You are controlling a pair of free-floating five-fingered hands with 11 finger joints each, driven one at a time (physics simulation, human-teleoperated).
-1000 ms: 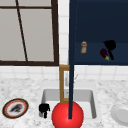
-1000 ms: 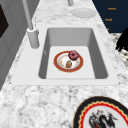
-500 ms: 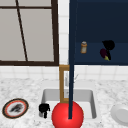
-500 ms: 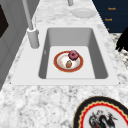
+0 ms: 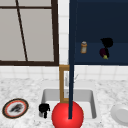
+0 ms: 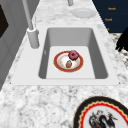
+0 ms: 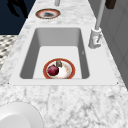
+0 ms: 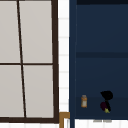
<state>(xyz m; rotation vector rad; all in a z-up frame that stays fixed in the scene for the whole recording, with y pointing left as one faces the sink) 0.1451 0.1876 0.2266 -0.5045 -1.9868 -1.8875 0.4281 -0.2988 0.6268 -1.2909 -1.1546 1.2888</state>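
The right hand (image 5: 107, 43), fingers curled on a dark purple fruit (image 5: 103, 52), closes to pick it up from the cabinet shelf (image 5: 117, 53) right of the bottle (image 5: 83, 47); left hand (image 5: 44, 109) idles at the sink (image 5: 93, 100), grip unclear

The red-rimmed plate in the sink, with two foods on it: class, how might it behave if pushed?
The plate lies flat on the sink floor, so it would probably slide, not tip. The round purple food might roll. The plate looks stiff and perhaps breakable.

Sink (image 7: 30, 58): white basin set in the marble bench (image 7: 75, 105).
Plate (image 7: 71, 72): red-rimmed, on the sink floor, carrying a dark red fruit (image 7: 53, 70) and a small brown item (image 7: 59, 63).
Faucet (image 7: 95, 37): right of the basin.
Hand (image 7: 17, 7): black, top left.
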